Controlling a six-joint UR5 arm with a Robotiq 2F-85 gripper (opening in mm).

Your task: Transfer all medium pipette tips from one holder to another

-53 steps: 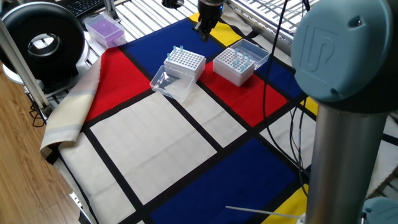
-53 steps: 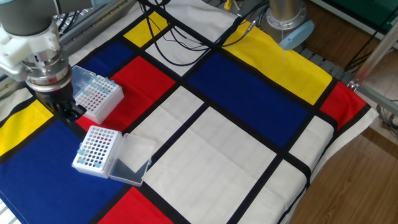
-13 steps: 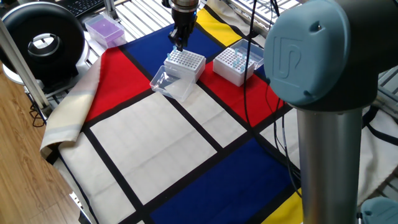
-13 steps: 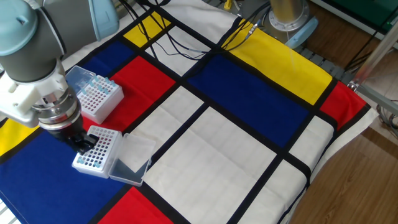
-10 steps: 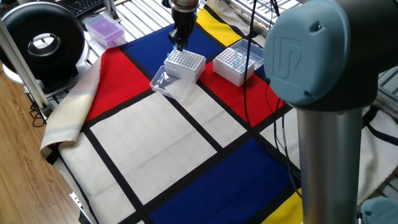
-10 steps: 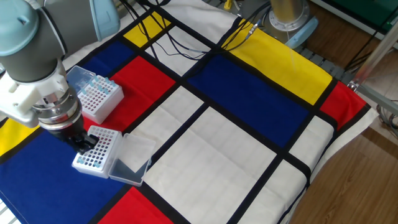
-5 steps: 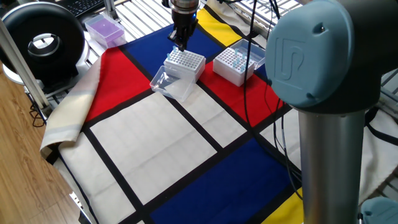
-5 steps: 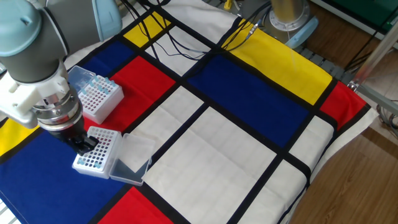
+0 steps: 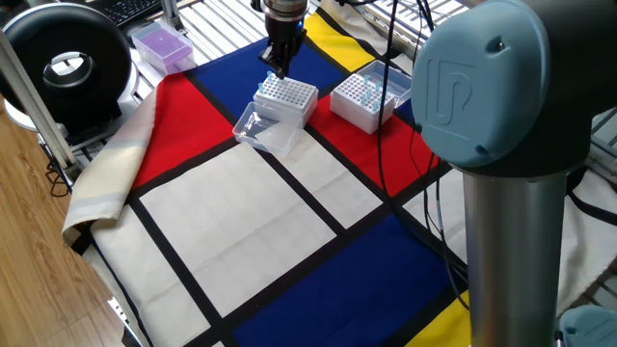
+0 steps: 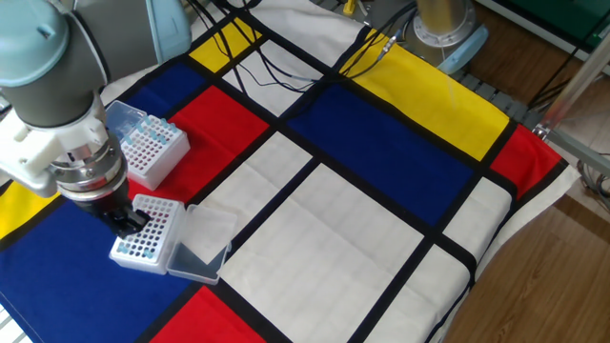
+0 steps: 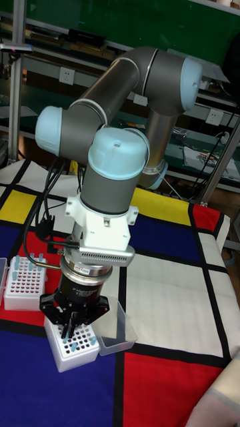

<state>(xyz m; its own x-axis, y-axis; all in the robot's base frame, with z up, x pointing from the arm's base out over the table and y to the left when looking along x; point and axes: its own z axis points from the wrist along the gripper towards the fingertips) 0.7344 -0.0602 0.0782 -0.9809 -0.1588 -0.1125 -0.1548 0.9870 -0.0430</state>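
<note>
2 white boxes (image 10: 145, 232) (image 10: 151, 151) sit before you on the table (image 10: 381, 238); your claw (image 10: 128, 221) hangs over the nearer one. It grips a blue tip. Blue tips (image 10: 147, 127) stand in the farther box.

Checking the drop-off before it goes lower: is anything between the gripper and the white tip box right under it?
A blue tip is. The gripper hangs directly over the near white box, whose clear lid lies open to the side, off the hole grid. The other box stands apart. The fingers hold the tip.
</note>
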